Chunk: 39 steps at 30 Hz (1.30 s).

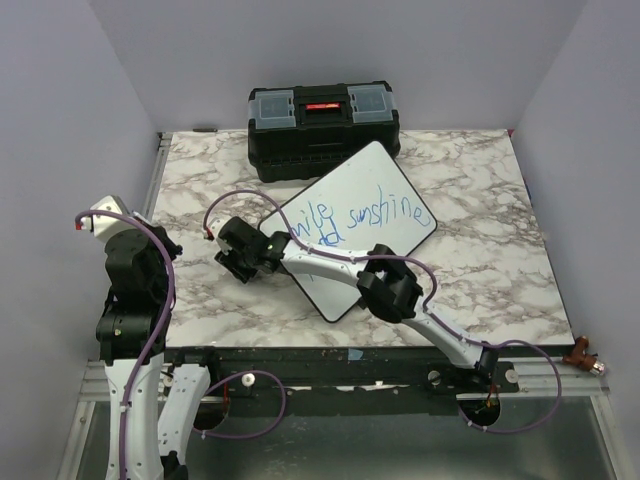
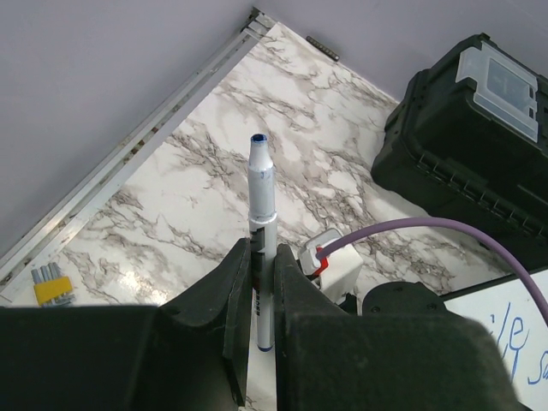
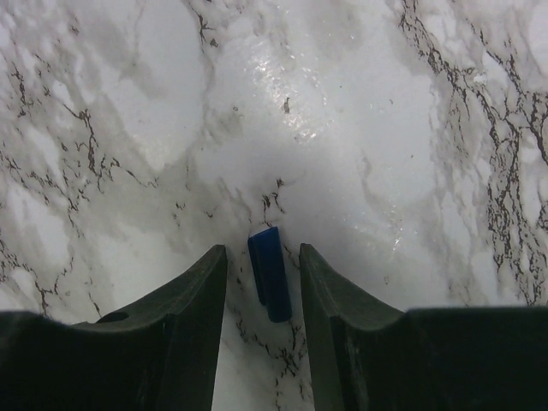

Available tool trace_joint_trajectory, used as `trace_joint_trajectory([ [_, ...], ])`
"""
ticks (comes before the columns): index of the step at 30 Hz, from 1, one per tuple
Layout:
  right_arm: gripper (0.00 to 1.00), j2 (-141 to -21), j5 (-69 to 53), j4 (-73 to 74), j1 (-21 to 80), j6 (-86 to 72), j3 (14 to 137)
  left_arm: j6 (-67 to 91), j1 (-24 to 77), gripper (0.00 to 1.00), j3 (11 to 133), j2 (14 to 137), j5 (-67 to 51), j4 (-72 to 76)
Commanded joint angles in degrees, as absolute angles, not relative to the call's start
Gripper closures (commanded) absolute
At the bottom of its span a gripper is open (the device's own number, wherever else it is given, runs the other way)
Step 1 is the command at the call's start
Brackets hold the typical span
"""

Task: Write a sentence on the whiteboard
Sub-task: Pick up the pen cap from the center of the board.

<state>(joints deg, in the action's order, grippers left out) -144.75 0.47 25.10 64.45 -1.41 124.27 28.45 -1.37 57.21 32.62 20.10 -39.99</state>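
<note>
Plain pale grey walls (image 1: 330, 45) stand at the left, far and right of the table (image 1: 480, 270). Its top has a white marble pattern with dark veins and shines a little.

A robot lab is indicated. A marble-patterned worktop (image 1: 490, 260) is boxed in by plain walls (image 1: 60, 110), and cabled arms (image 1: 130, 290) are bolted to a metal frame (image 1: 545, 378).
</note>
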Motion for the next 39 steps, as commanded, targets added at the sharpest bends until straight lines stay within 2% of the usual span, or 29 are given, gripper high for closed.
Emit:
trace_joint_trajectory([
  [1,0.61,-147.14,3.72,26.17,64.92,-0.61,126.38,27.51,-0.90,1.00,56.69,32.24,20.39,-39.81],
  [3,0.67,-147.44,4.63,26.58,65.09,1.11,126.14,27.51,-0.96,1.00,56.69,32.26,20.39,-39.81],
  [5,0.76,-147.65,4.56,27.04,65.12,1.37,125.96,27.43,-0.94,1.00,56.71,32.21,20.39,-39.77],
  [8,0.97,-147.56,4.10,27.18,65.15,1.05,125.51,27.34,-0.93,1.00,56.60,32.21,20.26,-39.64],
  [9,0.99,-147.47,4.14,27.22,65.14,0.70,125.50,27.20,-0.91,1.00,56.54,32.24,20.09,-39.56],
  [21,0.99,-134.47,2.65,22.58,64.71,-9.09,123.31,23.12,-0.97,1.00,58.06,29.96,12.12,-37.92],
  [33,0.99,-124.45,-7.89,11.32,57.98,-21.89,118.95,20.08,-0.88,1.00,63.78,28.53,5.75,-39.42],
  [39,0.99,-115.13,-12.83,5.03,51.35,-27.04,108.72,18.40,-0.88,1.00,64.24,29.52,-10.41,-34.56],
])
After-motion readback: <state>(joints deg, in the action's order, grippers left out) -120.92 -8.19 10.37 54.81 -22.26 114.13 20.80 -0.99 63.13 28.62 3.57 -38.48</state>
